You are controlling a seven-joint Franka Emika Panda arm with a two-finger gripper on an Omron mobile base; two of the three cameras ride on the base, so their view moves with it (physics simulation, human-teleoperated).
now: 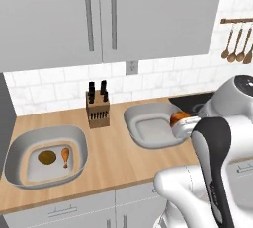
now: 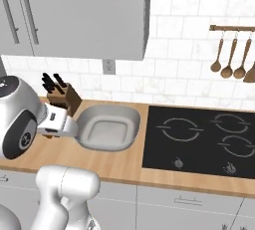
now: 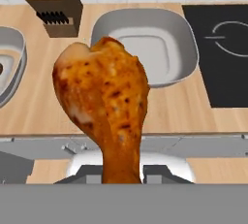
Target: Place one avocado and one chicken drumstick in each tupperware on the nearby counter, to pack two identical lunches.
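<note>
My gripper is shut on the thin bone end of a chicken drumstick, whose plump end points away from the hand. In the left base view the held drumstick hangs at the right rim of the empty right tupperware, above the tan counter. That tupperware lies beyond the drumstick in the hand view. The left tupperware holds an avocado and a second drumstick side by side.
A wooden knife block stands at the back between the two containers. The black cooktop lies right of the empty tupperware. Wooden spoons hang on the tiled wall, and grey wall cabinets hang overhead.
</note>
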